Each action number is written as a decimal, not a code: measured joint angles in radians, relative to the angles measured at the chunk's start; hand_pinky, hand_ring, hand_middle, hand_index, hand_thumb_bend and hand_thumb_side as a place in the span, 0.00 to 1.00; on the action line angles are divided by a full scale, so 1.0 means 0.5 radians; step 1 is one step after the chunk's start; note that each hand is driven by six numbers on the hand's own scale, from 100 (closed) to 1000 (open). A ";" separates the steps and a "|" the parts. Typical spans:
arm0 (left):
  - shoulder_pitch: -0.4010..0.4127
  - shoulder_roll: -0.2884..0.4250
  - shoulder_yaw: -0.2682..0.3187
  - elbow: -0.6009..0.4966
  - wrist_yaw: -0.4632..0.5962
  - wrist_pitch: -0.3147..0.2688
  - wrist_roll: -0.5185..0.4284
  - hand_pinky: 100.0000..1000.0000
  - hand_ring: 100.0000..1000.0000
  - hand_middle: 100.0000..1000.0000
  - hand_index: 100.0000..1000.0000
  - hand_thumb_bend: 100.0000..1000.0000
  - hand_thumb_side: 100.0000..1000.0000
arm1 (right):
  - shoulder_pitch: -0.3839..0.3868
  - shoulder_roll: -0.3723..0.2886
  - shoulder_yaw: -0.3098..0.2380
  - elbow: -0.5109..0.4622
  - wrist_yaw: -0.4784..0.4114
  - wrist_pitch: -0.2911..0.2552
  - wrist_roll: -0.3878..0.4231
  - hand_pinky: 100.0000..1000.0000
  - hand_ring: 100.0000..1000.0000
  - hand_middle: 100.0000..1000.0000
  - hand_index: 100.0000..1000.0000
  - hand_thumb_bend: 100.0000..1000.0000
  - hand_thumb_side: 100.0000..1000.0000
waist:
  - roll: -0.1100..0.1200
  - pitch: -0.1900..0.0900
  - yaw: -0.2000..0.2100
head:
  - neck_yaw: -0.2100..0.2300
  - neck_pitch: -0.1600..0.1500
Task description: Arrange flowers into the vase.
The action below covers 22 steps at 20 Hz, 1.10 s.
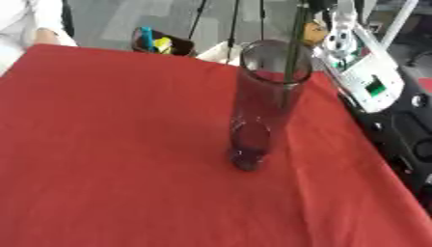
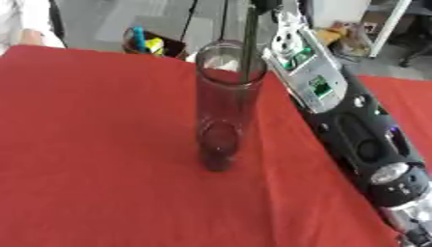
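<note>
A tall clear glass vase (image 1: 257, 111) stands upright near the middle of the red tablecloth (image 1: 110, 144). A thin green flower stem (image 1: 293, 46) hangs straight down into the vase's mouth, its lower end just inside the rim; no bloom shows. My right arm (image 2: 317, 82), silver and black, runs up along the table's right edge. Only a dark part of my right hand (image 2: 265, 5) shows at the top edge, where it meets the top of the stem. My left hand is out of view.
A dark container (image 1: 160, 42) with blue and yellow things sits just past the table's far edge. A person's white sleeve (image 1: 33, 19) shows at the far left corner. Tripod legs stand behind the table. The cloth's right edge slants under my arm.
</note>
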 measured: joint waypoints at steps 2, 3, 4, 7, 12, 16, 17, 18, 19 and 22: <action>0.000 0.000 0.000 0.000 0.001 0.000 0.000 0.70 0.85 0.84 0.96 0.00 0.98 | 0.011 -0.002 0.000 -0.015 0.017 -0.011 0.009 0.74 0.44 0.40 0.39 0.00 1.00 | 0.000 0.000 -0.001 | 0.001 0.000; 0.000 0.000 0.000 0.000 0.001 0.000 0.000 0.70 0.85 0.84 0.96 0.00 0.98 | 0.013 -0.002 0.000 -0.020 0.023 -0.017 0.010 0.74 0.44 0.40 0.40 0.00 1.00 | 0.000 0.000 -0.002 | 0.001 0.000; 0.000 0.000 0.000 0.000 0.001 0.000 0.000 0.70 0.85 0.84 0.96 0.00 0.98 | 0.014 -0.002 0.000 -0.021 0.028 -0.026 0.008 0.74 0.44 0.40 0.41 0.00 1.00 | 0.000 0.000 -0.002 | 0.001 0.000; 0.000 0.000 0.000 0.000 0.002 0.000 0.000 0.70 0.85 0.84 0.95 0.00 0.98 | 0.032 -0.003 0.000 -0.022 0.041 -0.059 -0.006 0.73 0.44 0.40 0.40 0.00 1.00 | 0.000 0.000 -0.002 | 0.001 -0.001; 0.000 0.000 0.000 0.000 0.002 0.000 0.000 0.70 0.85 0.84 0.95 0.00 0.98 | 0.058 -0.012 0.013 -0.031 0.063 -0.111 -0.019 0.73 0.44 0.40 0.40 0.00 1.00 | 0.001 0.000 -0.002 | 0.002 -0.001; 0.000 0.000 0.000 0.000 0.002 0.000 0.000 0.70 0.85 0.84 0.95 0.00 0.98 | 0.085 -0.043 0.026 -0.065 0.082 -0.142 -0.001 0.73 0.44 0.40 0.40 0.00 1.00 | 0.000 0.000 -0.007 | 0.006 -0.001; 0.000 0.000 0.000 0.000 0.002 0.000 0.000 0.70 0.85 0.84 0.95 0.00 0.98 | 0.093 -0.051 0.027 -0.077 0.088 -0.149 0.005 0.73 0.44 0.40 0.40 0.00 1.00 | 0.000 0.000 -0.008 | 0.009 -0.001; 0.000 0.000 0.000 0.000 0.002 0.001 -0.001 0.70 0.85 0.84 0.95 0.00 0.98 | 0.102 -0.060 0.030 -0.088 0.093 -0.153 0.011 0.73 0.44 0.40 0.40 0.00 1.00 | 0.000 0.000 -0.009 | 0.011 -0.001; 0.000 0.000 0.000 0.000 0.002 0.001 -0.001 0.70 0.85 0.84 0.95 0.00 0.98 | 0.108 -0.067 0.032 -0.099 0.096 -0.155 0.018 0.73 0.44 0.40 0.41 0.00 1.00 | 0.000 0.000 -0.011 | 0.013 -0.001; 0.000 0.000 0.000 0.000 0.002 0.003 -0.003 0.70 0.85 0.84 0.95 0.00 0.98 | 0.121 -0.087 0.036 -0.137 0.098 -0.137 0.053 0.73 0.44 0.40 0.42 0.00 1.00 | 0.000 -0.001 -0.011 | 0.019 -0.001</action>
